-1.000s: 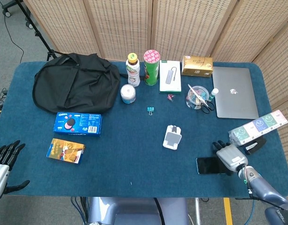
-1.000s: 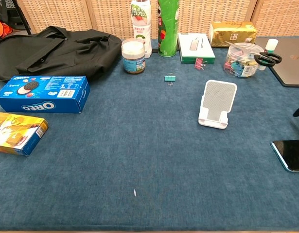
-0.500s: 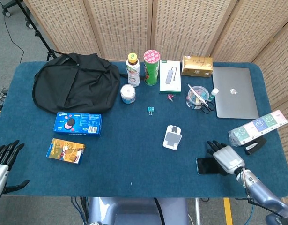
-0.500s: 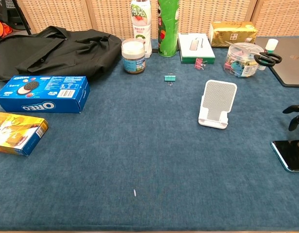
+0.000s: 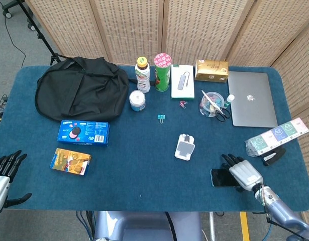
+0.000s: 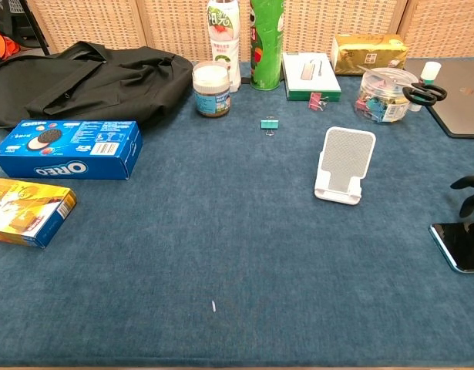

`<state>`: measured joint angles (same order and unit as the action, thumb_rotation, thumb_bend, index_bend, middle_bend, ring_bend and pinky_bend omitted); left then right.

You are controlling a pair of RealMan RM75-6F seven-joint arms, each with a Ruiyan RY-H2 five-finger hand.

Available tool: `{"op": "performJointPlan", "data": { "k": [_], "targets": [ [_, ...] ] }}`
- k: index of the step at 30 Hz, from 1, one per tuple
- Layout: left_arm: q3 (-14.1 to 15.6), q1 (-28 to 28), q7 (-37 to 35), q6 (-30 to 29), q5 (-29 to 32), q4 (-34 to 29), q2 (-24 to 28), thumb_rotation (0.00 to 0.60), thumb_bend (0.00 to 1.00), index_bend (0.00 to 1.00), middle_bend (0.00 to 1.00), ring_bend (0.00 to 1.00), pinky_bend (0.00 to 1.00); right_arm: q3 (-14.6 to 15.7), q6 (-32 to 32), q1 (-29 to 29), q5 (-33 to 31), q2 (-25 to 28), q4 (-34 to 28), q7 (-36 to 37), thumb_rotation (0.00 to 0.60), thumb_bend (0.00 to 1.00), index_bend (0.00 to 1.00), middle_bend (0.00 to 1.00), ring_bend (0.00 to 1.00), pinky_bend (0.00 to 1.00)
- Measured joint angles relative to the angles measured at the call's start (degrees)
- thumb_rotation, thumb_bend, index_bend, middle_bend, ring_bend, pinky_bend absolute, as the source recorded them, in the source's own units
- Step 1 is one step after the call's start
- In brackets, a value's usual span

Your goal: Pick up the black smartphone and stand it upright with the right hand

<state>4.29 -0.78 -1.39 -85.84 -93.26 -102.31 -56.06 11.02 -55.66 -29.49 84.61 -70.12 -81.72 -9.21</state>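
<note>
The black smartphone (image 5: 222, 177) lies flat under the fingers of the right hand (image 5: 243, 172), which looks spread and holds nothing yet. The phone is probably thin, stiff and slippery, so the hand should pinch its long edges.

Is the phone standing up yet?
No. The phone lies flat on the table, with the right hand over its edge.

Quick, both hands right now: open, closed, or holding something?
Left hand: open, holding nothing, at the table's near-left edge.
Right hand: open, fingers spread over the black smartphone, not gripping it yet.
</note>
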Motion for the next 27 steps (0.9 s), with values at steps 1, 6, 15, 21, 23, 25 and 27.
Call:
{"op": "performJointPlan", "data": {
  "k": [1, 6, 15, 21, 23, 25, 27],
  "targets": [
    [0.00, 0.03, -0.05, -0.07, -0.02, 0.01, 0.00, 0.600, 0.00, 0.00, 0.00, 0.00, 0.00, -0.03, -0.29, 0.24, 0.43, -0.48, 0.77, 0.50, 0.600, 0.00, 0.19, 0.06, 0.04, 0.19],
    [0.00, -0.02, 0.01, 0.06, 0.01, 0.03, -0.03, 0.600, 0.00, 0.00, 0.00, 0.00, 0.00, -0.28, -3.04, 1.78, 3.21, -3.71, 6.20, 3.12, 0.600, 0.00, 0.21, 0.17, 0.15, 0.19],
    [0.00, -0.03, 0.00, 0.10, 0.06, -0.03, 0.00, 0.600, 0.00, 0.00, 0.00, 0.00, 0.00, -0.84, -12.05, 4.10, 10.20, -8.78, 16.10, 9.71, 0.600, 0.17, 0.48, 0.48, 0.43, 0.45],
    [0.02, 0.04, -0.32, -0.13, -0.08, -0.03, 0.09, 0.600, 0.00, 0.00, 0.00, 0.00, 0.00, -1.16, -16.48, 4.87, 13.75, -9.68, 18.78, 13.56, 0.600, 0.21, 0.48, 0.49, 0.44, 0.45],
    [0.03, 0.06, -0.45, -0.19, -0.14, -0.01, 0.12, 0.600, 0.00, 0.00, 0.00, 0.00, 0.00, -1.31, -17.11, 4.87, 14.28, -9.25, 18.42, 13.65, 0.600, 0.21, 0.48, 0.49, 0.44, 0.45],
    [0.04, 0.09, -0.62, -0.29, -0.21, 0.01, 0.18, 0.600, 0.00, 0.00, 0.00, 0.00, 0.00, -1.56, -18.01, 4.76, 14.89, -8.63, 17.68, 13.31, 0.600, 0.21, 0.48, 0.49, 0.44, 0.45],
    [0.05, 0.10, -0.74, -0.30, -0.22, 0.02, 0.22, 0.600, 0.00, 0.00, 0.00, 0.00, 0.00, -1.99, -19.07, 4.55, 15.55, -7.82, 16.45, 12.39, 0.600, 0.21, 0.48, 0.49, 0.44, 0.45]
  ]
}}
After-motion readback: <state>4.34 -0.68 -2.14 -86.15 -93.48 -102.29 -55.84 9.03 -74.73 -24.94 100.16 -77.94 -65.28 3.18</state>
